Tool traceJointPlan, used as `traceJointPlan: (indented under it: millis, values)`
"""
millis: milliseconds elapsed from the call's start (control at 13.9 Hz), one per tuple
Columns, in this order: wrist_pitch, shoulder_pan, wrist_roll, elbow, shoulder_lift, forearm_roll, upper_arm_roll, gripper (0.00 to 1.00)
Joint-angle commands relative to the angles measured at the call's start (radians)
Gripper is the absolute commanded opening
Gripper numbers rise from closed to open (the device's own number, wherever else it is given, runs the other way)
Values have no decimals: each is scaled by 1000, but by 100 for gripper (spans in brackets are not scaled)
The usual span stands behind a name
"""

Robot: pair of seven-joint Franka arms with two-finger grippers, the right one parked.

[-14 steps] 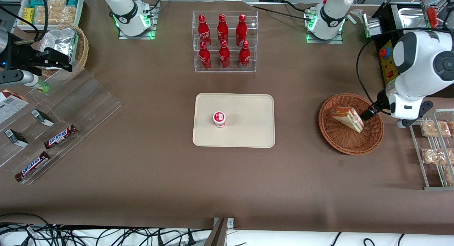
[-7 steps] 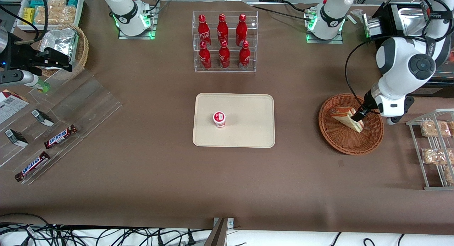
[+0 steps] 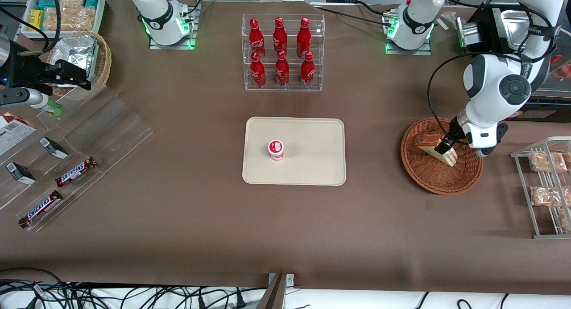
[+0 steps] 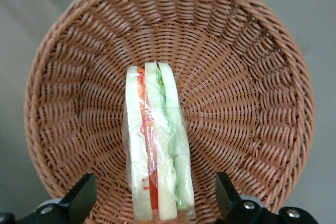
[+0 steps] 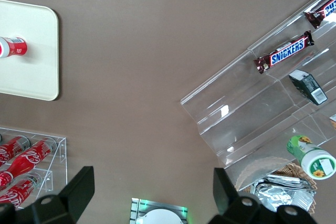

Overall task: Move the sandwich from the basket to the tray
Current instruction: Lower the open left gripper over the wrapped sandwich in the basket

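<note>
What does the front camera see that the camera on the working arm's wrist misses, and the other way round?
Only the front view shows the tray with a small red-and-white cup on it, and the rack of red bottles. Only the wrist view shows the sandwich's layers edge-on and the open fingers standing to either side of it, not touching. Both show the sandwich lying in the basket, with the hand over it.

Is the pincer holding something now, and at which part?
Nothing is held. The pincer is open above the basket, its fingers apart on either side of the sandwich, not touching it.
</note>
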Motion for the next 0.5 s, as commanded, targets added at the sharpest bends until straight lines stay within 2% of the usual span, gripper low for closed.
traceJointPlan:
  millis: [0,431]
  values:
    - [64,3,-25,-25,19,21,-3,100]
    - [98,5,-25,-26,59,21,-3,100]
